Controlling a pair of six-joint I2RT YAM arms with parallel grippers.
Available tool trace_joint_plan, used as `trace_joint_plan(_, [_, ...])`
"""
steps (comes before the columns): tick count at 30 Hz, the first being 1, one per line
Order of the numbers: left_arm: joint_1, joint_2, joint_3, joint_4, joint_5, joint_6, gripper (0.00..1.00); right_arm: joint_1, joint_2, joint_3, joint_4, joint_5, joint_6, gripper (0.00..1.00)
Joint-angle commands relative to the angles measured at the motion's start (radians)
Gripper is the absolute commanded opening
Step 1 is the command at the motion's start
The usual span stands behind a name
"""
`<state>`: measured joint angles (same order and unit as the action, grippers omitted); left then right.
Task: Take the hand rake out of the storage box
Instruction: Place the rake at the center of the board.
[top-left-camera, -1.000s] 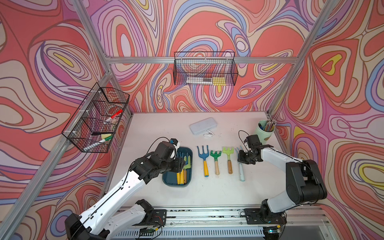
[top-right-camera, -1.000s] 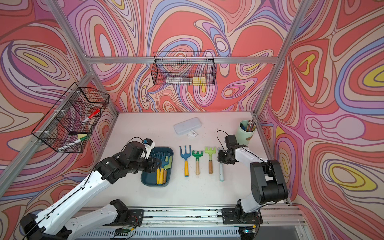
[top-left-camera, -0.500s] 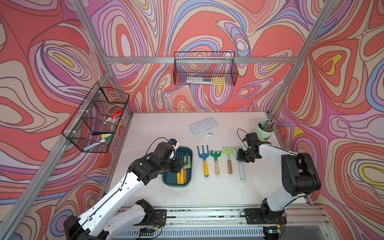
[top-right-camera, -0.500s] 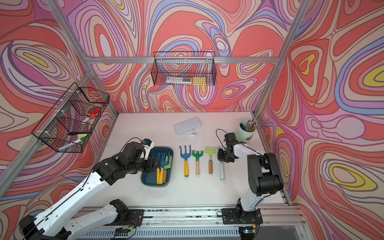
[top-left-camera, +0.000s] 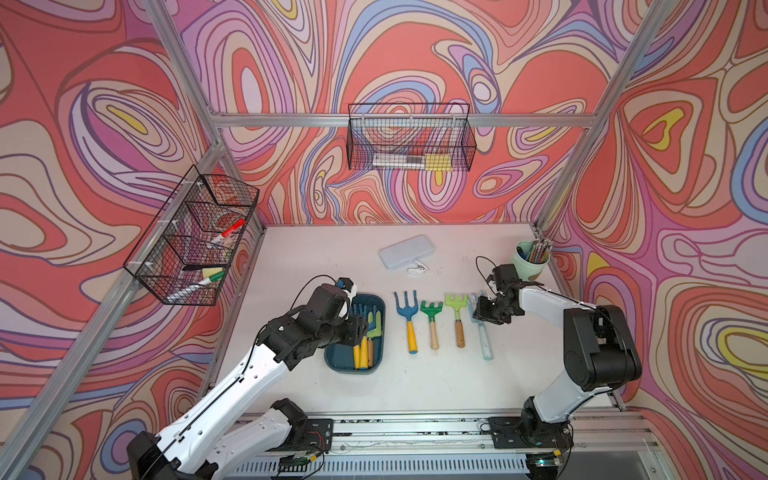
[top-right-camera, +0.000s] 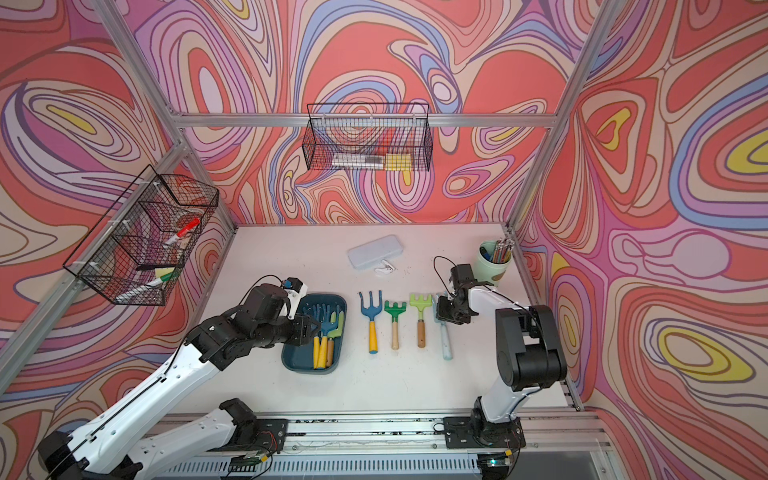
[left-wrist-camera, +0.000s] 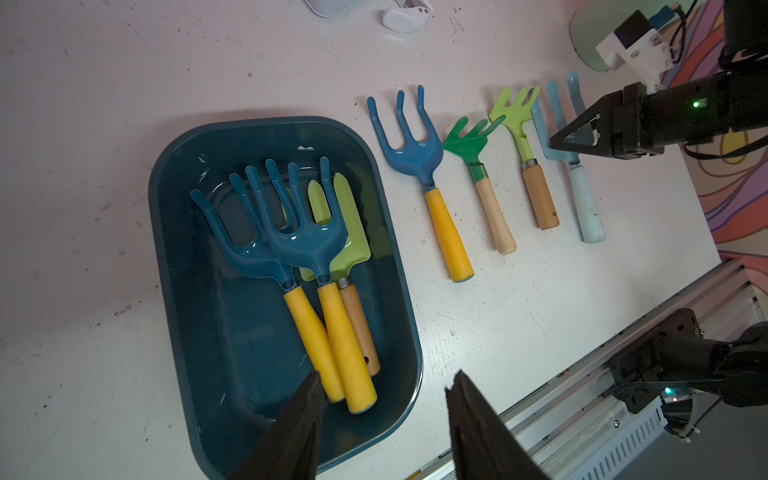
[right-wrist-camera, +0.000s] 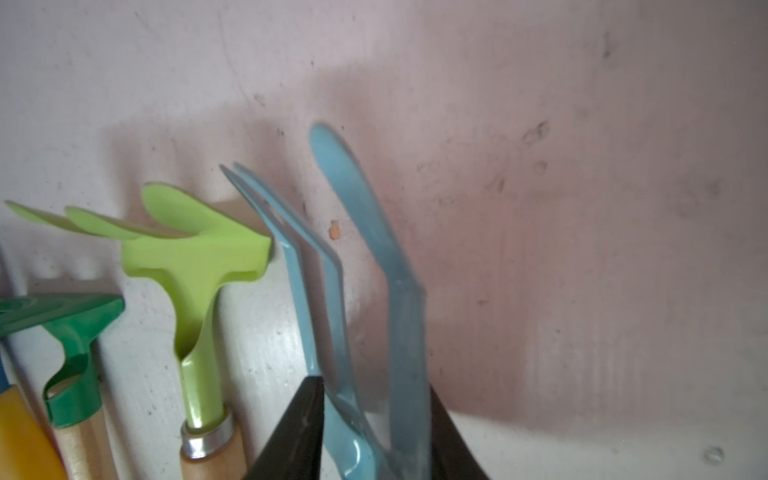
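In both top views the teal storage box sits on the white table with the left gripper over it. The right gripper is down at the pale blue fork, which lies well apart from the box. The left wrist view shows two blue hand rakes with yellow handles lying in the box on a lime fork, with the left gripper's jaws wide and empty above the handle ends. In the right wrist view, black fingers flank the fork's tines; whether they pinch them I cannot tell.
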<state>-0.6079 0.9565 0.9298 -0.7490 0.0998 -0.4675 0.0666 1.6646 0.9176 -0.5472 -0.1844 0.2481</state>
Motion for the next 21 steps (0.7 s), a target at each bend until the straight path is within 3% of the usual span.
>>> trace_joint_plan(1, [0.009, -0.015, -0.006, -0.028, -0.018, 0.005, 0.52, -0.018, 0.031, -0.018, -0.054, 0.068, 0.029, 0.34])
trace_joint_plan(5, [0.01, -0.015, -0.005, -0.032, -0.02, 0.009, 0.52, -0.04, 0.027, -0.04, -0.045, 0.084, 0.061, 0.34])
trace_joint_plan(11, [0.013, -0.003, 0.0, -0.023, -0.014, 0.01, 0.52, -0.056, 0.021, -0.048, -0.029, 0.034, 0.037, 0.43])
trace_joint_plan(21, [0.014, -0.004, 0.0, -0.026, -0.018, 0.009, 0.52, -0.068, 0.052, -0.039, -0.039, 0.029, 0.052, 0.43])
